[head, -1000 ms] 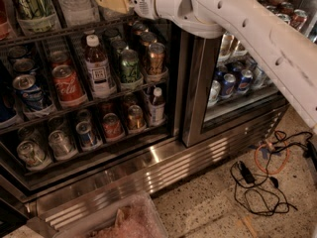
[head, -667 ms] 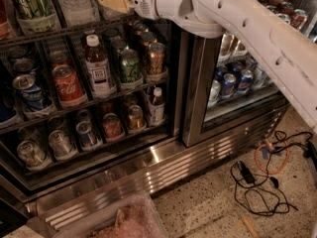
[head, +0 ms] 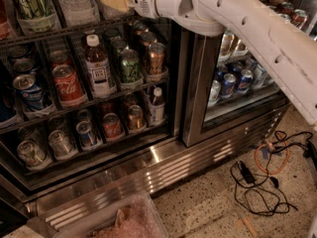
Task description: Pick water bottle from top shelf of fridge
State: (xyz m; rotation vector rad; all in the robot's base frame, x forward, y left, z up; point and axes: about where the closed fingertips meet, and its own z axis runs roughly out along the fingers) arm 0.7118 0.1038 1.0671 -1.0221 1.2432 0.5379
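- The gripper (head: pixel 113 0) sits at the top shelf (head: pixel 64 31) of the fridge (head: pixel 163 162) (released or clenched cannot be told).
- The water bottle (head: pixel 74 3) stands on that shelf just beside the gripper, leftward in view.

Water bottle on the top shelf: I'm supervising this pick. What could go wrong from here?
1. The tool sits at the dark wire top shelf, right of the clear ribbed plastic water bottle, so it may close on the neighbouring lane instead.
2. A sideways correction could shove the bottle into the green-striped drink beside it.
3. The white arm crosses the stainless-steel door post and might strike it.
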